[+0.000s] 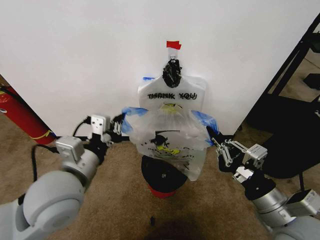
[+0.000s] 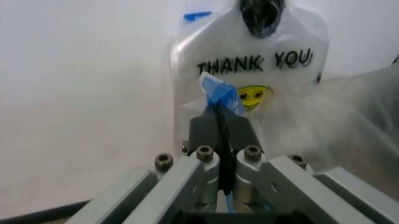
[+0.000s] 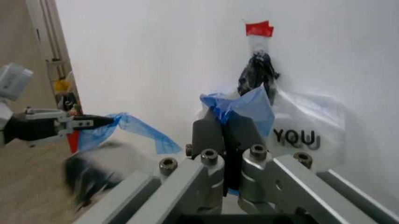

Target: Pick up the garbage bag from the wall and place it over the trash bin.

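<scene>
The garbage bag (image 1: 170,134), crinkly and translucent with blue patches at its handles, is stretched open between my two grippers just in front of the wall. My left gripper (image 1: 121,123) is shut on the bag's left blue handle (image 2: 219,95), and my right gripper (image 1: 216,140) is shut on the right blue handle (image 3: 240,108). Directly under the hanging bag stands the trash bin (image 1: 161,176), black with a red base, its far rim covered by the bag's lower edge. In the right wrist view the left gripper (image 3: 93,122) is seen farther off, pinching its blue handle.
A similar "THANK YOU" bag (image 1: 172,94) hangs on the wall from a black knot (image 1: 172,72) under red tape (image 1: 173,45). A red fire extinguisher (image 1: 20,116) leans at the left. A black rack (image 1: 295,95) stands at the right. The floor is brown carpet.
</scene>
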Robot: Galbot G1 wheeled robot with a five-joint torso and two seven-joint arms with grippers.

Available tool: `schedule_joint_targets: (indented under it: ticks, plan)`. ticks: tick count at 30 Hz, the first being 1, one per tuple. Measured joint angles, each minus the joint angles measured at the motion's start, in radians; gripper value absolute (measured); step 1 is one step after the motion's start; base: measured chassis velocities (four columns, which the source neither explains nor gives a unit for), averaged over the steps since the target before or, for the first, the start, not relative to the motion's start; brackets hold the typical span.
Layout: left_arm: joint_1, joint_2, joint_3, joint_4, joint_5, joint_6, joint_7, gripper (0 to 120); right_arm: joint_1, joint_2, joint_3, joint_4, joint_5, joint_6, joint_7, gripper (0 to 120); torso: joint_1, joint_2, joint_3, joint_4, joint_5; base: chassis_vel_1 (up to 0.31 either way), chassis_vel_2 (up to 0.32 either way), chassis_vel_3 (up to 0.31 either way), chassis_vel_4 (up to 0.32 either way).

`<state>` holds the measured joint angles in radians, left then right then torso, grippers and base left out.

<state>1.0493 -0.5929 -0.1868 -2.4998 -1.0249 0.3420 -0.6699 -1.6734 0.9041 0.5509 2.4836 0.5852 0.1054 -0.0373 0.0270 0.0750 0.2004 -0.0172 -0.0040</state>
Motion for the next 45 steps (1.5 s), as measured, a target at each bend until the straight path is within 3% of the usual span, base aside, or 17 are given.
schedule_joint_targets:
  ticks: [12,24,33,45]
  plan:
    - [0.021,-0.071,0.039,0.004,0.051,-0.022,-0.003,0,0.105,0.101,-0.110,-0.139,-0.003,0.001,0.000,0,0.000,0.000,0.000,0.0000,0.0002,0.000,0.000,0.000,0.000]
    - [0.049,-0.158,0.106,0.158,0.088,-0.078,-0.009,0,0.149,0.198,-0.220,-0.328,-0.083,0.051,-0.013,0,0.000,0.000,0.000,0.0000,0.0001,0.000,0.000,0.000,0.000]
    - [0.116,-0.199,0.136,0.161,0.112,-0.084,-0.029,0,0.131,0.218,-0.234,-0.378,-0.127,0.079,-0.018,0,0.000,0.000,0.000,0.0000,0.0001,0.000,0.000,0.000,0.000]
    - [0.126,-0.289,0.209,0.258,0.187,-0.175,-0.021,0,0.155,0.265,-0.220,-0.496,-0.167,0.128,-0.023,0,0.000,0.000,0.000,-0.0001,0.0002,0.000,0.000,0.000,0.000]
